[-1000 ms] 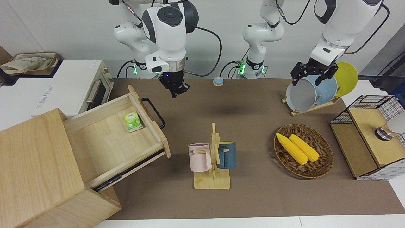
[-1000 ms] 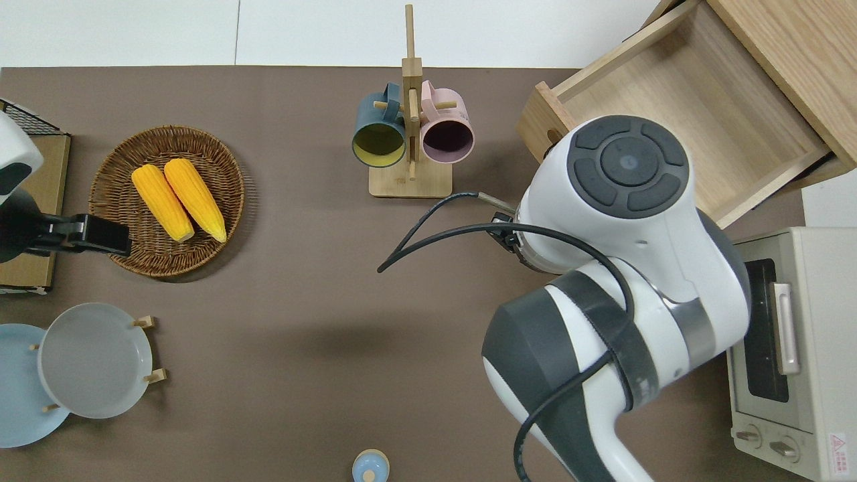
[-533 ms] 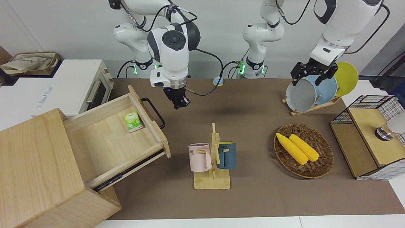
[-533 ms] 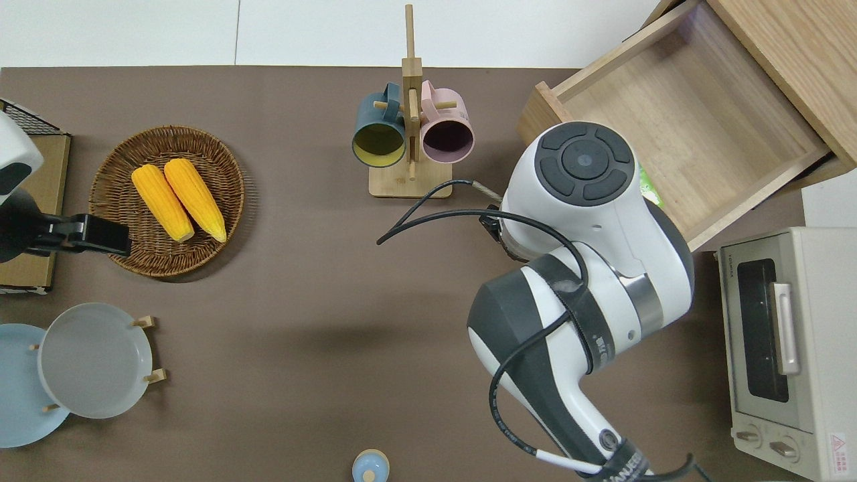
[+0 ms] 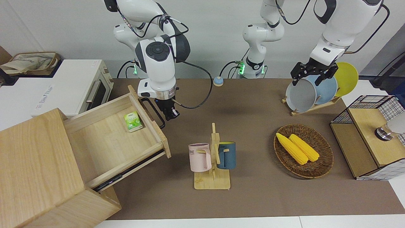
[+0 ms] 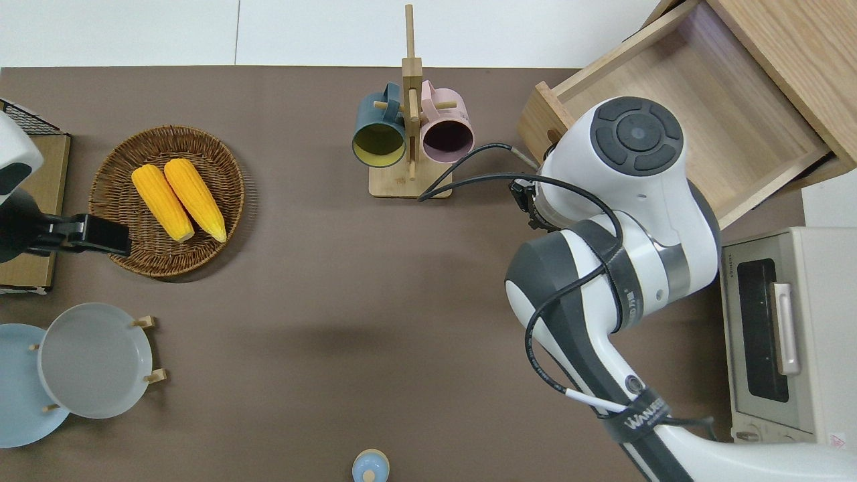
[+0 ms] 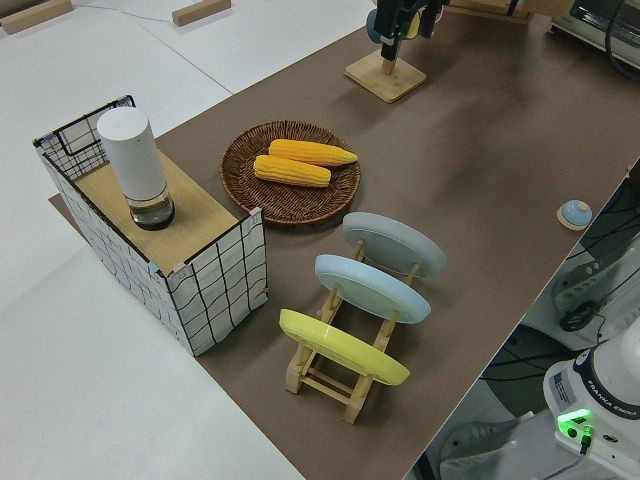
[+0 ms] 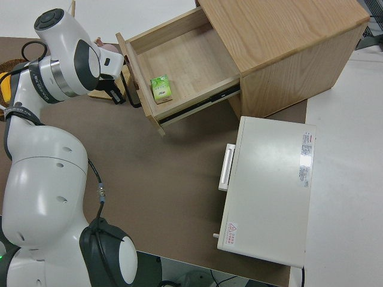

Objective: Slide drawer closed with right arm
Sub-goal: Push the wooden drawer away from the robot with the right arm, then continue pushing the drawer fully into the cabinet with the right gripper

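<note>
The pale-wood drawer (image 5: 107, 142) stands pulled far out of the big cabinet (image 5: 34, 164), with its black bar handle (image 5: 154, 112) on the front panel. It also shows in the overhead view (image 6: 696, 114) and the right side view (image 8: 179, 66). A small green box (image 5: 132, 122) lies inside it. My right gripper (image 5: 171, 114), blue light on its wrist, hangs low just beside the handle, fingers together and holding nothing; it shows in the right side view (image 8: 114, 94). The overhead view hides it under the arm. My left arm is parked, its gripper (image 5: 311, 76) open.
A white oven (image 5: 79, 85) stands beside the cabinet, nearer to the robots. A mug rack (image 5: 212, 158) with two mugs stands mid-table, close to the drawer's front. A corn basket (image 5: 303, 150), plate rack (image 5: 313, 91), wire-mesh box (image 5: 370, 136) and blue bell (image 5: 217, 81) are there too.
My right arm has come down and swung toward the drawer's front; its gripper went from above the open mat to right beside the handle. The drawer has not moved.
</note>
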Robot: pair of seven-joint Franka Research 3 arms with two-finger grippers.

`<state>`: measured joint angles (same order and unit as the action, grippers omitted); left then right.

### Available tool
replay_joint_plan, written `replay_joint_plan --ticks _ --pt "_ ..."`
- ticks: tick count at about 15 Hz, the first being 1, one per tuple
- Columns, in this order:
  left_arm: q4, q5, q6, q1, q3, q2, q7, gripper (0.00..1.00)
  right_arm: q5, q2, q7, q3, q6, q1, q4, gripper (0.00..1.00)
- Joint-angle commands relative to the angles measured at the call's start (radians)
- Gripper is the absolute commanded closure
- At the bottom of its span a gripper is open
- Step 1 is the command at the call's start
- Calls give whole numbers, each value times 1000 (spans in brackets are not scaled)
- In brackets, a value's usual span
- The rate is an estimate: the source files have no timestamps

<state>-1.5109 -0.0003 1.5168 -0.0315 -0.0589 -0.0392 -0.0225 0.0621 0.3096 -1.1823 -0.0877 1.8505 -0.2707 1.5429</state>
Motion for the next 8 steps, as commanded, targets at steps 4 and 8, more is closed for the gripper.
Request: replay_joint_plan --ticks 4,8 --pt "26 17 -20 -5 -7 -11 -10 7 -31 6 0 -12 36 76 -7 1000" --pt "24 17 -20 -5 -7 -11 -10 7 -41 23 27 -12 35 105 -43 1000"
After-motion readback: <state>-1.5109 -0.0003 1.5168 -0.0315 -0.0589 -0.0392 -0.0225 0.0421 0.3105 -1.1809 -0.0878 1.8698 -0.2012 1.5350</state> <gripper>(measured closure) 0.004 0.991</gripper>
